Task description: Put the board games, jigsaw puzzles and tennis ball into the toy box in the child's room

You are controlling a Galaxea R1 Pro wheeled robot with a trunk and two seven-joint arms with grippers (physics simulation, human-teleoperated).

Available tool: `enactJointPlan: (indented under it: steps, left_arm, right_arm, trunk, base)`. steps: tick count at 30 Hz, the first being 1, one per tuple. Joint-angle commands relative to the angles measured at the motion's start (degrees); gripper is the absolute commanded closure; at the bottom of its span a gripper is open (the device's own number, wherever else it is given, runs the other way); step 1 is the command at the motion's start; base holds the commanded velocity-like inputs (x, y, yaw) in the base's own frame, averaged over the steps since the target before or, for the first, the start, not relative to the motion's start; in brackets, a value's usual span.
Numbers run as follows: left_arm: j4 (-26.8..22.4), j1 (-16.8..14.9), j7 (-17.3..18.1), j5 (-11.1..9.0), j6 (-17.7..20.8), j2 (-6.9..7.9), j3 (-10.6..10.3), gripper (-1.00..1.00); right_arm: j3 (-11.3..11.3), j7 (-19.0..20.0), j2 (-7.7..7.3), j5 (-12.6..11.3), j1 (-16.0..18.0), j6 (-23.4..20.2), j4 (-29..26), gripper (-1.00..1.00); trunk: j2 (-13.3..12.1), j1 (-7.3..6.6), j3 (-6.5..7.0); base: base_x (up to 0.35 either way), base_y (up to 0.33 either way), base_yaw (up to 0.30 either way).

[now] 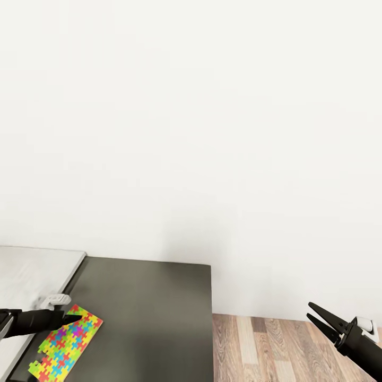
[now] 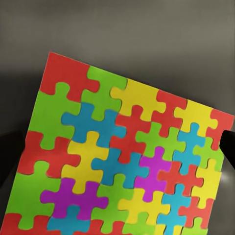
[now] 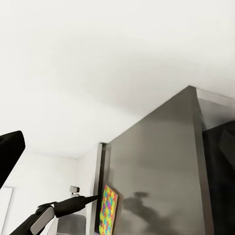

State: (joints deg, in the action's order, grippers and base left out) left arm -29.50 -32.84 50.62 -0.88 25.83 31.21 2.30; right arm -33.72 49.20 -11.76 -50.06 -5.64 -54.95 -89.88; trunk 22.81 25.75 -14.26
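- One jigsaw puzzle (image 1: pixel 66 344): a flat, assembled sheet of interlocking red, green, yellow, blue and purple pieces, with straight outer edges save for a jagged gap at the near left corner; the left wrist view (image 2: pixel 122 156) shows it from close above.
- It lies on the dark grey table (image 1: pixel 154 313), near the table's left side and toward the near edge, one long side running beside a pale grey slab (image 1: pixel 32 276) that adjoins the table.
- Left gripper (image 1: pixel 74 317): its dark fingers come to a point over the puzzle's far corner; whether they are parted or closed cannot be told.
- Right gripper (image 1: pixel 313 312): its two fingers stand apart, holding nothing, above the wooden floor (image 1: pixel 276 345) and well right of the table.
- The table surface right of the puzzle is bare up to its right edge; a white wall (image 1: pixel 212 132) rises behind.
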Motion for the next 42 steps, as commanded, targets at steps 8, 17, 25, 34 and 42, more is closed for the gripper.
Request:
enactJointPlan:
  steps: [8,17,25,34,42]
  left_arm:
    - [-0.03,-0.03,0.18,-0.09,0.54,-0.01,0.16,-1.0]
    - [-0.03,-0.03,0.18,-0.09,0.55,-0.01,0.26,-1.0]
    - [-0.03,-0.03,0.18,-0.06,0.54,0.01,0.57,-1.0]
    - [-0.02,-0.03,0.24,-0.01,0.54,-0.04,0.08,-1.0]
    - [-0.03,-0.03,0.26,0.0,0.48,-0.04,-0.01,-1.0]
  right_arm:
    - [-0.03,0.11,-0.01,-0.03,0.01,-0.25,-0.03,-1.0]
    - [-0.03,0.1,-0.01,-0.03,0.01,-0.25,-0.03,-1.0]
    - [-0.03,0.07,-0.01,-0.03,0.01,-0.25,-0.03,-1.0]
    - [-0.03,-0.02,0.05,-0.02,0.01,-0.18,-0.03,-1.0]
    - [-0.03,-0.1,0.07,-0.01,0.01,-0.16,-0.03,-1.0]
  trunk:
    - [0.11,0.03,-0.79]
    - [0.11,0.03,-1.41]
    - [0.11,0.03,-1.46]
    - [0.11,0.03,-1.46]
    - [0.11,0.03,-1.46]
  base:
    - [0.0,0.0,0.0]
    - [0.0,0.0,0.0]
    - [0.0,0.0,0.0]
    - [0.0,0.0,0.0]
    - [0.0,-0.005,0.0]
